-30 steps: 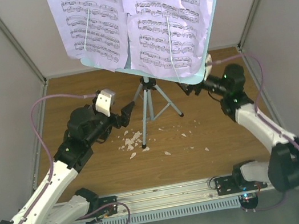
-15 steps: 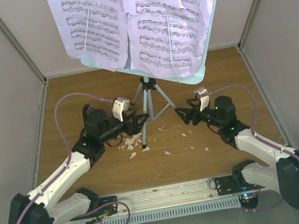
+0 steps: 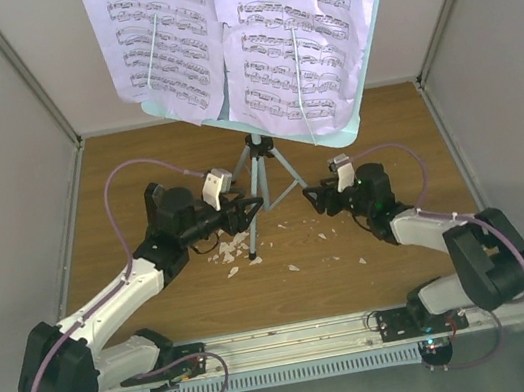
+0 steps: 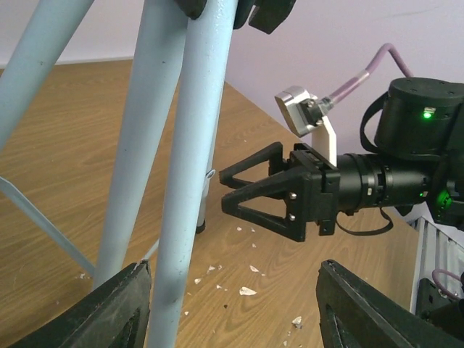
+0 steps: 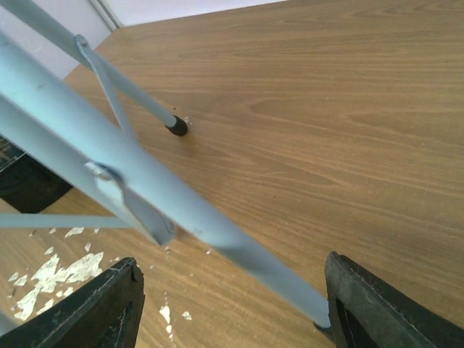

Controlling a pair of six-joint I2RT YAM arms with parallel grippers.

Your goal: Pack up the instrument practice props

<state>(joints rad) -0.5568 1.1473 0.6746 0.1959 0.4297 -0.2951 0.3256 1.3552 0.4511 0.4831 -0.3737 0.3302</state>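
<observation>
Top view: my left claw (image 3: 242,215) and right claw (image 3: 313,197) had swung inward to the music stand (image 3: 258,181) at frame centre, sheet-music pages (image 3: 234,38) on its desk. Left wrist: claw open around a leg (image 4: 192,181). Right wrist: claw open, straddling another, ready to grip.

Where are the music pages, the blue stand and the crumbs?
music pages (image 3: 266,43), top view, right page's middle
blue stand (image 4: 192,145), left wrist view, near leg
crumbs (image 5: 54,270), right wrist view, biggest patch

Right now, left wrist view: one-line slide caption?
Open left gripper around a blue stand leg, open right gripper facing it, white crumbs on the wood table.
</observation>
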